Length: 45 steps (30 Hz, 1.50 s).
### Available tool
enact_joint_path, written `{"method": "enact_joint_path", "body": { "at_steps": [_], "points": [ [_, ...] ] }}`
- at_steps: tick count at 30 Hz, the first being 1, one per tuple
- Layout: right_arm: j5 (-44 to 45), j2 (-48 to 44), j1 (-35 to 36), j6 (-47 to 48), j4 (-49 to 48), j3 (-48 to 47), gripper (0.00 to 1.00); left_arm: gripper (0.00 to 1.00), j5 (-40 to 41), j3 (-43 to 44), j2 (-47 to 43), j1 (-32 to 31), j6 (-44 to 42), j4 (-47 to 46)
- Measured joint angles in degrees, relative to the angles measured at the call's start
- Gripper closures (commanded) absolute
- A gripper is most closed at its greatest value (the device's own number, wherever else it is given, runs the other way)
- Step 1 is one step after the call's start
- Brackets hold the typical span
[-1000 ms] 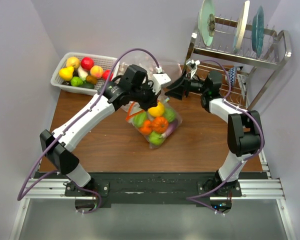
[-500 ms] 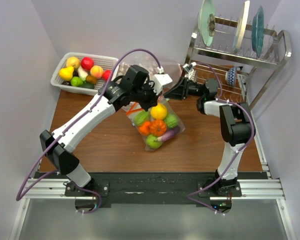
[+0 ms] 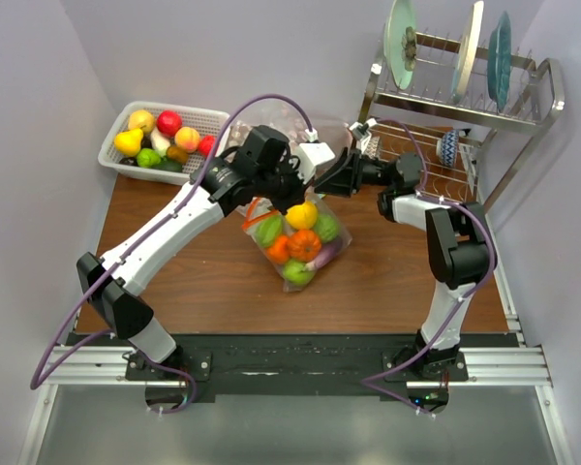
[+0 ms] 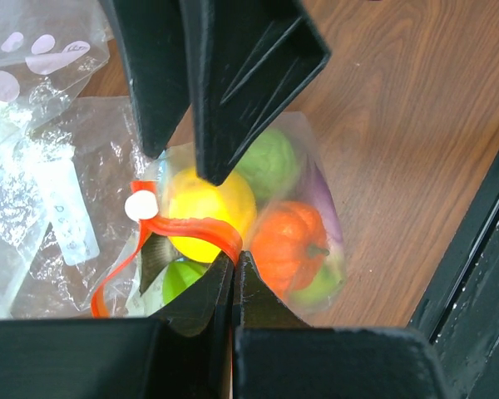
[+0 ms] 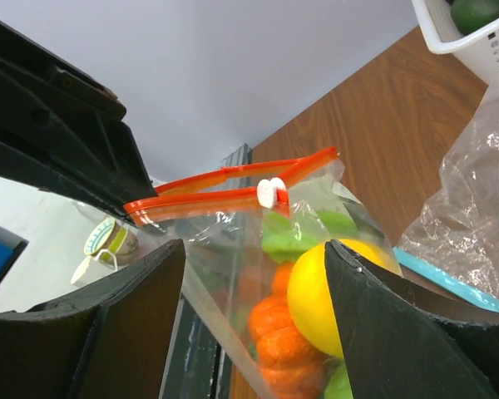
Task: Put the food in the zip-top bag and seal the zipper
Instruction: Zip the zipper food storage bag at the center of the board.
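The left gripper (image 4: 234,256) pinches shut on the orange-red zipper (image 5: 224,187); the right gripper (image 5: 254,249) gapes open just beside it. The clear zip-top bag (image 3: 310,254), stuffed with yellow, orange and green toy food (image 3: 303,215), hangs mouth-up, its length running down toward the table (image 3: 387,281).

R hand (image 3: 327,182) is now closer to the zip-top bag (image 3: 292,254) than 1 s ago: it moves left & slightly down in the top view, ending just beside the bag's mouth. R arm (image 3: 445,208) stays stretched out twd the bag, its upper link shifting a little left & standing more upright. Bag's lower end shifts only a touch left, still hanging below L hand (image 3: 284,197). The food inside shifts w/ it; orange pumpkin (image 3: 305,244) slides a touch left & lower
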State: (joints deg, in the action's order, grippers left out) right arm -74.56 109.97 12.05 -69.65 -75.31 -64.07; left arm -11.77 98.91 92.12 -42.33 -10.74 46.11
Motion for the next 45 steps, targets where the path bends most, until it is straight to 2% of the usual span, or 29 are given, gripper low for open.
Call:
{"method": "enact_joint_path", "body": {
  "at_steps": [4,7,10,11,13,14,17,29,37,41,45],
  "points": [
    [0.0,1.4,1.0,-0.5,0.1,-0.5,0.3,1.0,0.0,0.0,0.0,-0.4,-0.5,0.0],
    [-0.1,1.6,1.8,-0.6,0.1,-0.5,0.36,1.0,0.1,0.3,0.0,-0.6,-0.7,0.3],
    [-0.1,1.6,2.3,-0.7,0.2,-0.5,0.46,1.0,0.3,1.0,0.0,-0.6,-0.8,0.4],
    [-0.2,1.5,2.5,-0.7,0.1,-0.5,0.56,1.0,0.5,1.1,0.0,-0.6,-0.9,0.4],
    [-0.3,1.6,2.7,-0.8,0.0,-0.5,0.66,1.0,0.7,1.3,0.0,-0.6,-0.9,0.4],
    [-0.3,1.5,2.8,-0.9,0.2,-0.5,0.79,1.0,0.7,1.3,0.0,-0.6,-0.8,0.4],
    [-0.6,1.5,2.9,-1.0,0.2,-0.5,1.0,1.0,1.3,1.3,0.0,-0.8,-0.9,0.4],
    [-0.6,1.5,2.9,-1.4,0.3,-0.5,1.0,1.0,2.3,0.5,-0.1,-0.9,-0.6,0.1],
    [-1.5,1.5,2.4,-3.5,0.3,-3.8,1.0,1.0,4.8,-9.8,-3.5,-0.9,2.3,-2.1],
    [-2.4,1.5,2.5,-4.6,0.3,-5.6,1.0,0.87,7.2,-13.0,-5.1,-0.9,3.7,-2.4],
    [-2.6,1.5,2.5,-5.2,0.3,-6.0,1.0,0.79,9.0,-13.5,-7.0,-1.0,4.7,-2.4]
  ]
}}
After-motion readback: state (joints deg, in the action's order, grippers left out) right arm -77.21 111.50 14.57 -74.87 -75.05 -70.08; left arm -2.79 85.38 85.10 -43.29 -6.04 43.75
